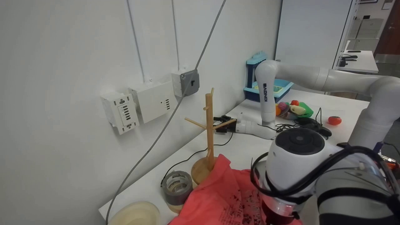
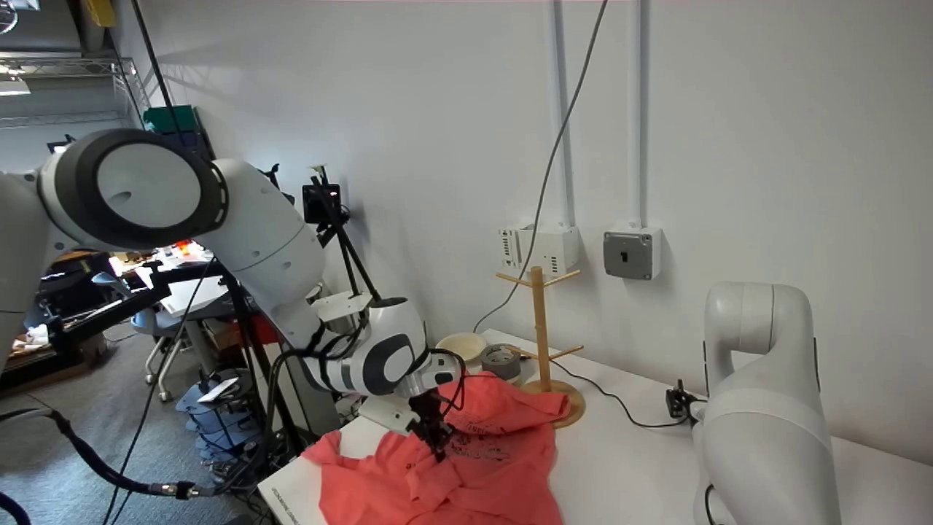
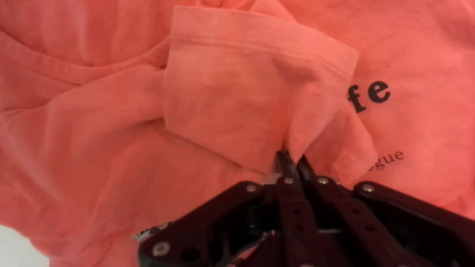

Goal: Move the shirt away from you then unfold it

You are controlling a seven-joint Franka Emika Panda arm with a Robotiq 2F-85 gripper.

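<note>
Since unfolding probably begins with a loose layer, the black two-fingered gripper is drawn together on a fold of hemmed coral sleeve; the coral-red, black-printed fabric T-shirt lies from near a corner of the white worktop onto the base of the tan wooden peg stand.

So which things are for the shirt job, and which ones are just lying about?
For the job:
coral-red shirt
gripper, pinching a fold of it

Just about:
wooden stand
grey tape roll
pale bowl
small round red thing
</note>
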